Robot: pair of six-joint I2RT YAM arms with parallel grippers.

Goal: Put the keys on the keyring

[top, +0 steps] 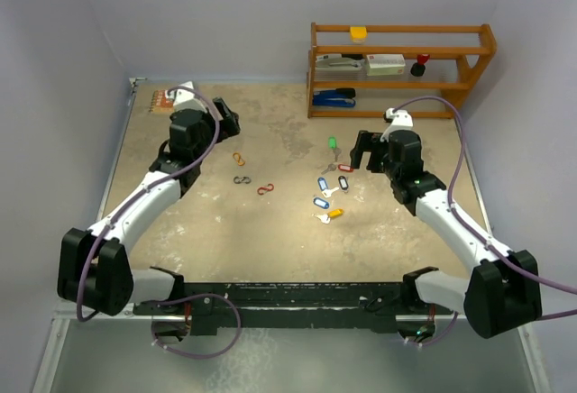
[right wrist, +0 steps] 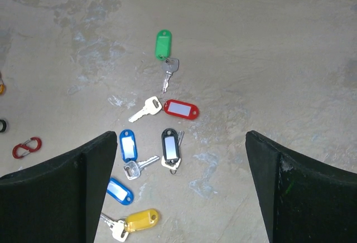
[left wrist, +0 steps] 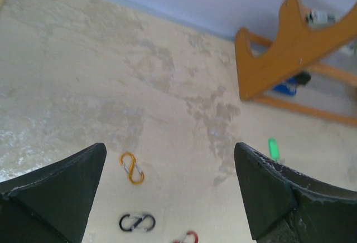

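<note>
Several keys with plastic tags lie loose right of centre: green (top: pixel 332 143) (right wrist: pixel 162 44), red (right wrist: pixel 181 109), black (right wrist: pixel 170 145), two blue (right wrist: pixel 128 145) (right wrist: pixel 119 190) and yellow (right wrist: pixel 140 219). Three figure-8 keyring clips lie apart to their left: orange (top: pixel 238 159) (left wrist: pixel 132 168), black (top: pixel 242 179) (left wrist: pixel 136 222) and red (top: pixel 264 189) (right wrist: pixel 27 147). My right gripper (top: pixel 365 150) (right wrist: pixel 181 137) hovers open above the keys, holding nothing. My left gripper (top: pixel 227 124) (left wrist: pixel 170 148) is open above the table behind the clips, with nothing between its fingers.
A wooden shelf rack (top: pixel 401 68) (left wrist: pixel 279 48) stands at the back right with a stapler, boxes and small items on it. A small orange object (top: pixel 162 98) lies at the back left corner. Walls close in the table on the left, back and right.
</note>
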